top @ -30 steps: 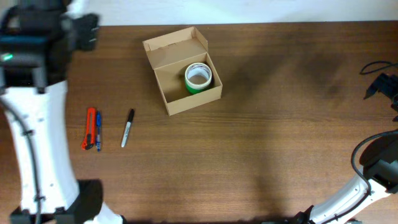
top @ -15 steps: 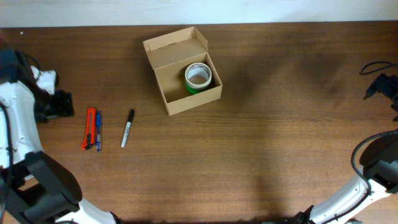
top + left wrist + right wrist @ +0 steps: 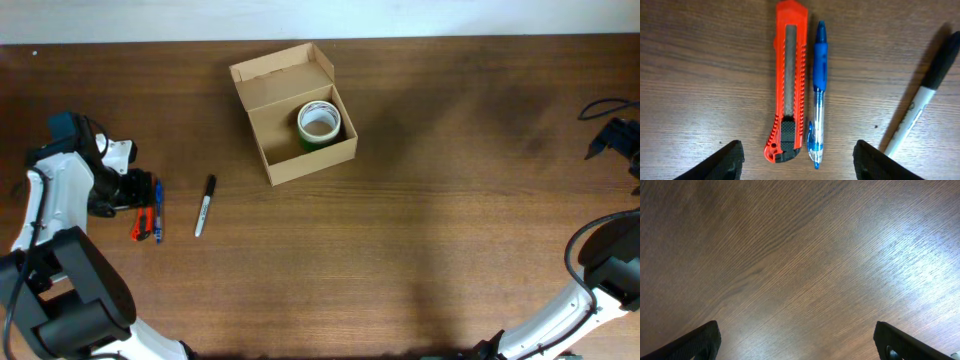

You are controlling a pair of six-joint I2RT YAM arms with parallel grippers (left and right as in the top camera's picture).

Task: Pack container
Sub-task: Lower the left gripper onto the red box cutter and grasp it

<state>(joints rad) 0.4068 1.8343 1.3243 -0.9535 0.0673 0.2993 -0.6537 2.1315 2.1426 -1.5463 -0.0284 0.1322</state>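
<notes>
Box (image 3: 305, 160) sits near the table's (image 3: 450, 220) far edge, left of its middle, with its lid flap folded back toward that edge so the mouth faces up for loading. A green tape roll (image 3: 319, 124) lies flat in the half nearer the right edge, and the other half is bare. Near the left edge, well apart from the box, three slim tools lie side by side. An orange cutter (image 3: 789, 80) has a blue pen (image 3: 818, 95) just beside it, and a black marker (image 3: 920, 105) lies a little farther toward the box. The left gripper (image 3: 799, 160) hangs over the cutter and pen, its fingers spread wide with nothing between them. Both tools fall inside the gap, so closing here would likely catch the pair unless the gripper centres on one. The cutter looks the likelier target. The right gripper (image 3: 800, 342) is near the right edge over bare wood, also spread and empty, probably parked out of the left arm's way.
</notes>
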